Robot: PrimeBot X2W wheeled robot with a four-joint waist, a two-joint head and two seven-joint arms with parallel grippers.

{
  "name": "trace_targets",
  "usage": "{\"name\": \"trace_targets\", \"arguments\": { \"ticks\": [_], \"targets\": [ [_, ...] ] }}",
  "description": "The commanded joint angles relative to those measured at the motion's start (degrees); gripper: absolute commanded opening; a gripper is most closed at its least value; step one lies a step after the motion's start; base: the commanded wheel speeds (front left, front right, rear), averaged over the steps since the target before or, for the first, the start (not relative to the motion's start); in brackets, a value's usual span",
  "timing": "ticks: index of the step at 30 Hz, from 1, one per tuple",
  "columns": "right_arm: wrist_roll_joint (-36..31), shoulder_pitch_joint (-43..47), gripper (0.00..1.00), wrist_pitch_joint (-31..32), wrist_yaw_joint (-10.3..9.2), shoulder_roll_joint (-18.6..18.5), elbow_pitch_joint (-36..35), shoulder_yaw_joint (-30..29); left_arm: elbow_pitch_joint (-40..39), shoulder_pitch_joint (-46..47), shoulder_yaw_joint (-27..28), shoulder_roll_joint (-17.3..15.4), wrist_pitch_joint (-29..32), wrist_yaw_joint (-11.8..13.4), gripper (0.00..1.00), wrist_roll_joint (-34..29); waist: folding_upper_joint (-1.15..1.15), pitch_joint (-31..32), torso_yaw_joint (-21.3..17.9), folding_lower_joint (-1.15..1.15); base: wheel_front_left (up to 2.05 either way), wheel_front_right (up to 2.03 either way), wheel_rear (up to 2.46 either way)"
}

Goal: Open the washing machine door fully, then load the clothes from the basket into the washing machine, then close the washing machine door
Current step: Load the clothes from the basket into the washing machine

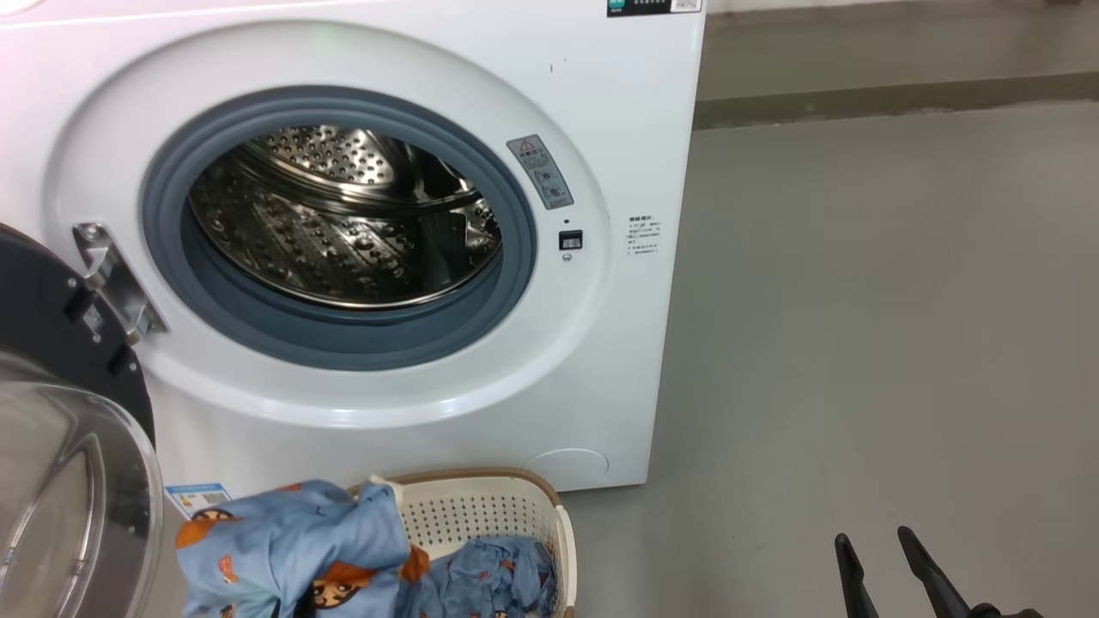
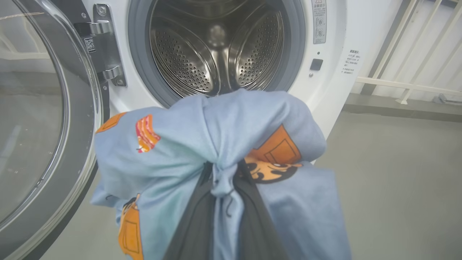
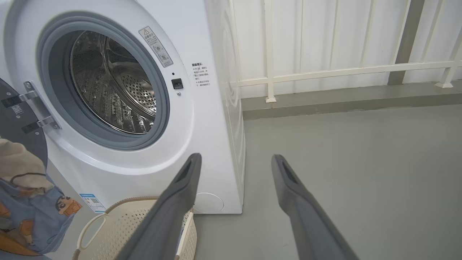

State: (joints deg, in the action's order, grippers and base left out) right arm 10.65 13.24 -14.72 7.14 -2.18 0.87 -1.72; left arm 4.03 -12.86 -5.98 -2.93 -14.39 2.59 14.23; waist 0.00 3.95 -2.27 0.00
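Observation:
The white washing machine [image 1: 601,343] stands with its steel drum [image 1: 343,215] exposed. Its door [image 1: 60,481] is swung wide open at the left, glass bowl facing me. My left gripper [image 2: 223,177] is shut on a bunched light-blue garment [image 2: 216,137] with orange cartoon-boy prints, held in the air just below the drum opening [image 2: 216,47]. That garment [image 1: 292,541] hangs over the left end of the cream basket [image 1: 481,506], where more clothes [image 1: 494,579] lie. My right gripper [image 1: 876,549] is open and holds nothing, low over the floor to the right [image 3: 236,160].
Bare grey floor [image 1: 859,343] stretches to the right of the machine. A white railing [image 3: 325,70] on a low kerb runs behind it. The open door's hinge [image 1: 116,279] sticks out at the left of the opening.

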Motion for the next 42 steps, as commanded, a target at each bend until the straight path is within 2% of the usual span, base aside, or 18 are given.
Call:
{"name": "trace_targets", "arguments": {
  "ticks": [1,24,42],
  "targets": [
    [-0.29,-0.74,1.00,-0.28,0.35,-0.70,-1.26,1.56,-1.93,1.35,1.83,-0.04,-0.61,0.35,0.00,-0.79,0.00,0.20,0.07,0.00,0.00,0.00,0.00],
    [-0.61,-0.91,1.00,-0.28,0.35,-0.70,-1.44,1.96,-3.68,0.61,1.02,0.04,-0.61,2.22,0.00,0.57,0.00,0.06,-0.75,0.00,0.00,0.00,0.00],
    [-0.40,-1.29,1.00,-0.28,0.35,-0.70,-1.93,2.23,-4.35,0.69,1.34,0.05,-0.61,2.24,0.00,0.69,0.00,-1.80,-1.07,0.00,0.00,0.00,0.00]
  ]
}}
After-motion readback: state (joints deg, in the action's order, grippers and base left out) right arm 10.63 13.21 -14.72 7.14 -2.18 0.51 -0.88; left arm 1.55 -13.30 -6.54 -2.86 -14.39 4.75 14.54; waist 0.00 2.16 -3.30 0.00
